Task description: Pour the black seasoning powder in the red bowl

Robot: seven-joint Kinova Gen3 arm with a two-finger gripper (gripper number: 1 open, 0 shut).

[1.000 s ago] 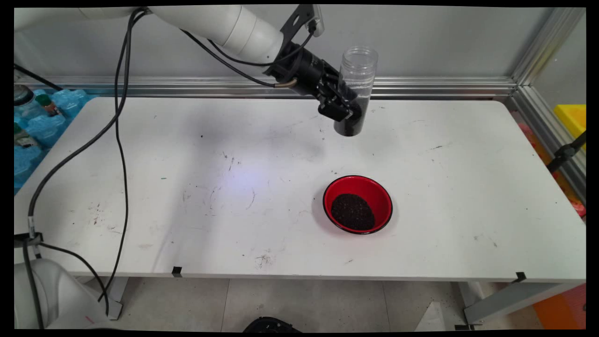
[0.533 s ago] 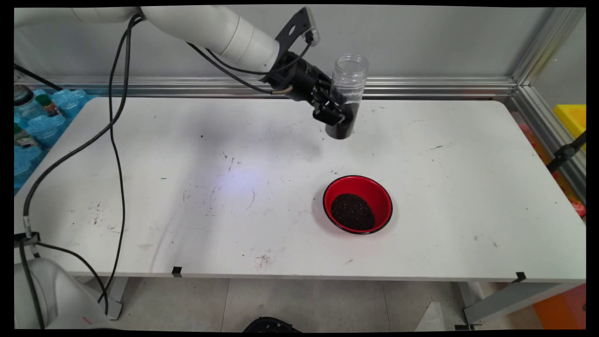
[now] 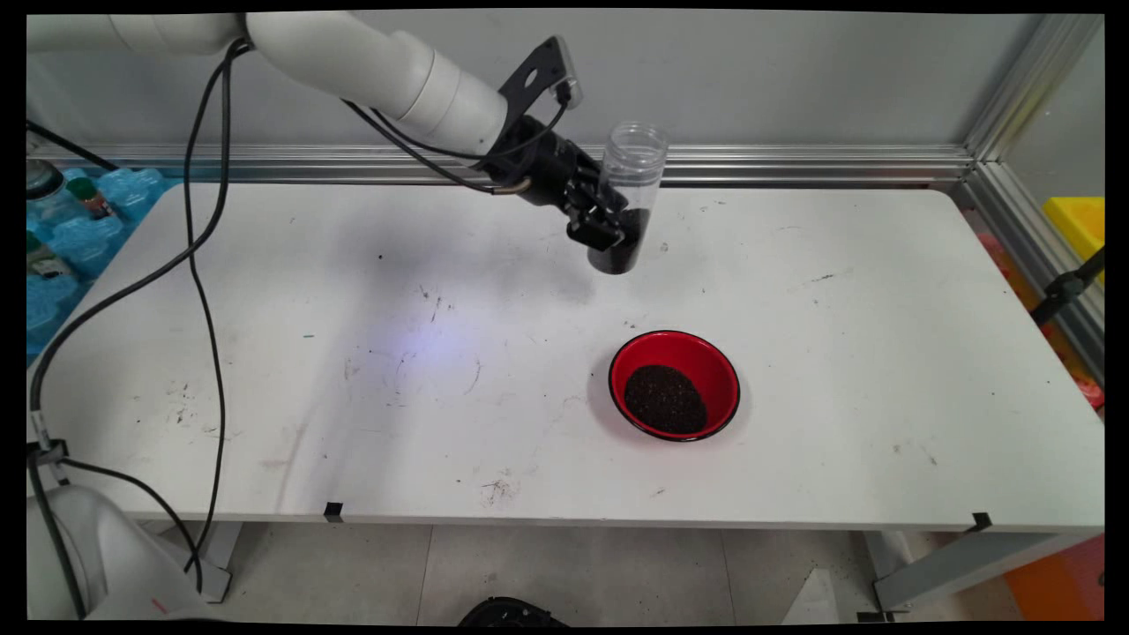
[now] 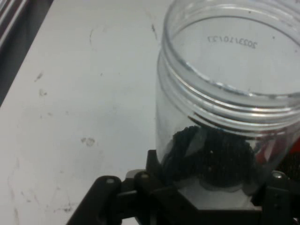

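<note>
My gripper (image 3: 609,225) is shut on a clear plastic jar (image 3: 624,190), held nearly upright above the back middle of the white table (image 3: 882,309). The jar's mouth is open and dark grains fill its lower part. In the hand view the jar (image 4: 225,93) fills the right side, and my gripper (image 4: 206,187) clasps its lower body, with the dark grains seen through the wall. A red bowl (image 3: 675,385) with a heap of the same dark grains stands on the table nearer the front, below and to the right of the jar.
Black cables (image 3: 198,291) hang from the arm down the left side. Blue packs and bottles (image 3: 75,229) lie off the table's left edge. An aluminium rail (image 3: 794,163) runs along the back, and a yellow box (image 3: 1080,220) sits at the far right.
The arm has carried the jar to the left and lower, farther from above the red bowl. The bowl has not moved.
</note>
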